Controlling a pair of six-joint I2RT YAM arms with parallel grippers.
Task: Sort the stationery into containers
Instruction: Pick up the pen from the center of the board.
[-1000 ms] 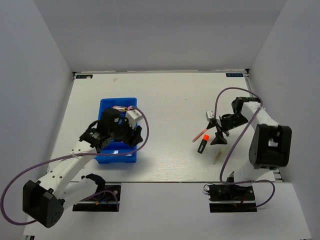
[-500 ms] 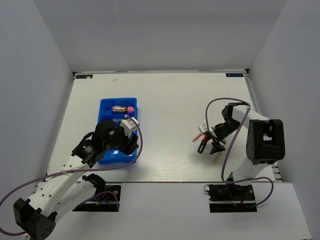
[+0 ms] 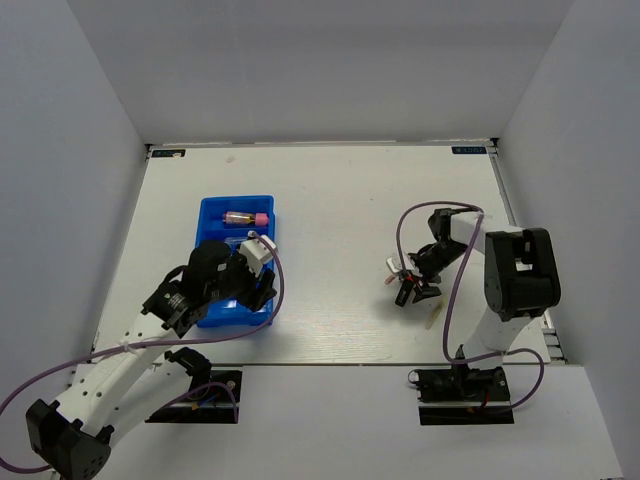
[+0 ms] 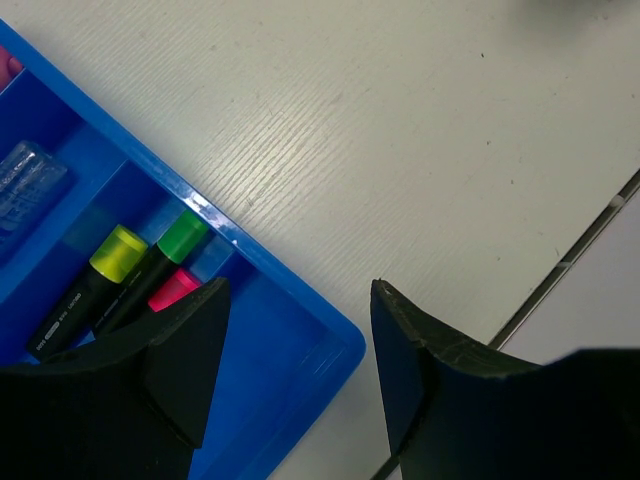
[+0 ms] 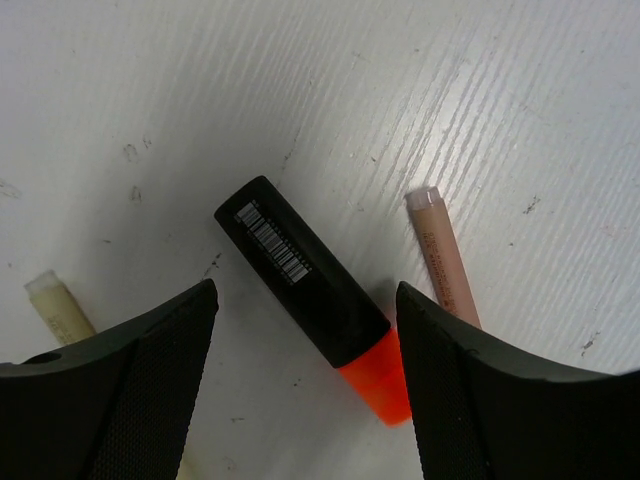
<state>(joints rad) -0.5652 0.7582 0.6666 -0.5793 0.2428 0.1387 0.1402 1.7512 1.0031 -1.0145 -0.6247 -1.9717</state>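
The blue tray [image 3: 206, 205] lies left of centre with a pink tube [image 3: 246, 217] at its far end. In the left wrist view the tray's near corner [image 4: 330, 345] shows yellow [image 4: 102, 285], green [image 4: 168, 252] and pink [image 4: 176, 288] highlighters and a clear pen [image 4: 25, 180]. My left gripper [image 4: 297, 290] is open and empty above that corner; it also shows in the top view [image 3: 262, 290]. My right gripper [image 5: 305, 288] is open, its jaws on either side of the orange highlighter [image 5: 300, 275] on the table. A pink stick [image 5: 445, 265] and a beige stick [image 5: 55, 305] lie beside it.
In the top view the right gripper [image 3: 405, 285] is low over the table at centre right, with the beige stick [image 3: 432, 318] just nearer. White walls close off the left, right and far sides. The table's front edge [image 4: 560, 270] runs near the tray corner.
My right gripper has moved left and nearer, coming down over the orange highlighter. My left arm pulled back toward the tray's near end, uncovering the pink tube, then stayed still.
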